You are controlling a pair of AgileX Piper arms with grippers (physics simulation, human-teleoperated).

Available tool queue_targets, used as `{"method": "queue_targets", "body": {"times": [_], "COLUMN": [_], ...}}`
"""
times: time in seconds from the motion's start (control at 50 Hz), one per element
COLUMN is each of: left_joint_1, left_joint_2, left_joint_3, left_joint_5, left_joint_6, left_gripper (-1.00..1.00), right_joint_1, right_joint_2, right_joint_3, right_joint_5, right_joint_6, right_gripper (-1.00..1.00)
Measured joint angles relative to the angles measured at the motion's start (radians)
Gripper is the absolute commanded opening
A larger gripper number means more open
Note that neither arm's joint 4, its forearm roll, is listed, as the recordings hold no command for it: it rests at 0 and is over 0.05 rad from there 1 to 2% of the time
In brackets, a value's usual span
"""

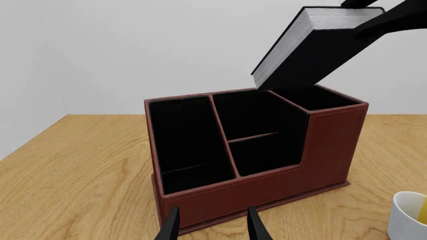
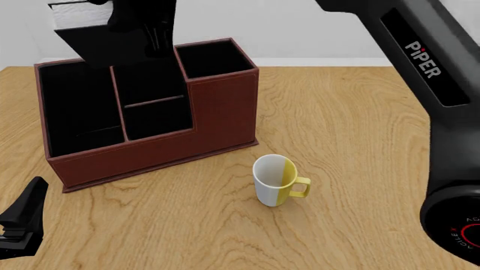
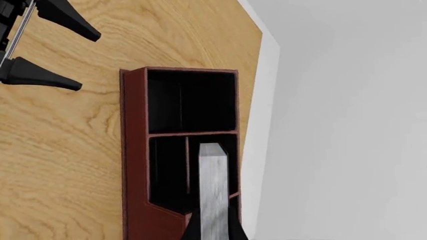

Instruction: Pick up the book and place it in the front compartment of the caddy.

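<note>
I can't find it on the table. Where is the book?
In the front view the book is up in the air at far left, tilted, held by the right gripper above the caddy.

My right arm's glossy black tubular link (image 2: 420, 62) carries white "PIPER" lettering on a darker inset panel, and its rounded base joint (image 2: 457, 225) shows a thin red ring with small grey print. My left gripper's matte black fingers (image 1: 172, 225) are slim, tapered blades.
</note>
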Motion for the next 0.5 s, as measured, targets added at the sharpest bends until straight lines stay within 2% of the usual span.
{"method": "queue_targets", "body": {"times": [0.16, 0.5], "left_joint_1": [0.000, 0.000], "left_joint_2": [0.000, 0.000], "left_joint_3": [0.000, 0.000], "left_joint_5": [0.000, 0.000], "left_joint_6": [0.000, 0.000], "left_gripper": [1.00, 1.00], "right_joint_1": [-0.010, -0.026], "right_joint_2": [0.038, 0.144], "right_joint_3": [-0.020, -0.118], "right_joint_5": [0.000, 0.000], "right_joint_6": [-0.027, -0.032], "right_gripper": [-1.00, -1.00]}}
